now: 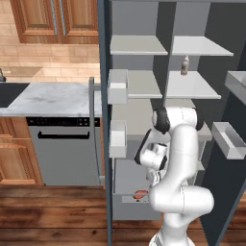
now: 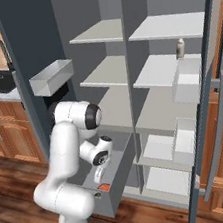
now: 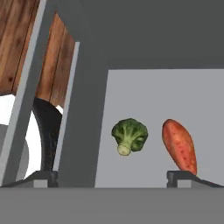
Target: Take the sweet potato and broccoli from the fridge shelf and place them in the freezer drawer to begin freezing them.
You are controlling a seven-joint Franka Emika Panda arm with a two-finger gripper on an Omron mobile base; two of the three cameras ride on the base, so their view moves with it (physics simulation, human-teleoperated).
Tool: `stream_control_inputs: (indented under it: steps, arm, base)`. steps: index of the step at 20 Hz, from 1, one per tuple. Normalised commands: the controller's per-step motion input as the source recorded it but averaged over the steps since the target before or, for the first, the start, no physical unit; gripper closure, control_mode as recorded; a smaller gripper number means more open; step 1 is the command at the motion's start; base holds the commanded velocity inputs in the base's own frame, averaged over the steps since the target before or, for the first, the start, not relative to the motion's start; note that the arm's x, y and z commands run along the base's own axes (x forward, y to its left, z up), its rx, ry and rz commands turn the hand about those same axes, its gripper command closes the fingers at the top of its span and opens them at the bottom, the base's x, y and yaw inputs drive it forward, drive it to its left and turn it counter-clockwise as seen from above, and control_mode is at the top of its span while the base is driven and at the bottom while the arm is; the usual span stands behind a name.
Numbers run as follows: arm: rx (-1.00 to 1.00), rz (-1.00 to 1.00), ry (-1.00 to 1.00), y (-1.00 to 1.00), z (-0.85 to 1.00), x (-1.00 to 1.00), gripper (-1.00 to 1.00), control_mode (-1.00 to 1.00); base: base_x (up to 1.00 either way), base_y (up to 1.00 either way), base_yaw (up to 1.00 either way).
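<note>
Inside the freezer drawer (image 3: 162, 83), on its pale floor: broccoli (image 3: 129, 135) and sweet potato (image 3: 179, 146), lying side by side, near but apart. Gripper (image 3: 112, 178) poised above, fingers spread wide, clamped on nothing; one fingertip (image 3: 186, 177) close over the sweet potato's end. Both items judged delivered.

Risk: lowering from this pose would likely nudge or roll the sweet potato; a sideways swing would likely strike the drawer's grey wall beside the broccoli.

Clearance: open space overhead for a straight lift; drawer pulled out, with its front panel (image 2: 119, 180) toward the base.
</note>
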Motion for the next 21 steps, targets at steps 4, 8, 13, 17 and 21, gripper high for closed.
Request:
stream_control_inputs:
  steps: [4,8,13,17,21]
  arm:
    - [0.00,-0.05,-0.05,-0.10,0.50,-0.18,-1.00,-1.00]
    - [0.00,-0.05,-0.04,-0.16,0.22,-0.34,-1.00,-1.00]
    - [0.00,-0.05,-0.06,-0.24,0.29,-0.53,-1.00,-1.00]
    - [0.00,-0.06,-0.08,-0.22,0.66,-0.59,-1.00,-1.00]
    - [0.00,-0.08,-0.07,-0.18,0.67,-0.60,-1.00,-1.00]
  base:
    - [0.00,0.00,0.00]
    - [0.00,0.00,0.00]
    - [0.00,0.00,0.00]
    - [0.00,0.00,0.00]
    - [0.00,0.00,0.00]
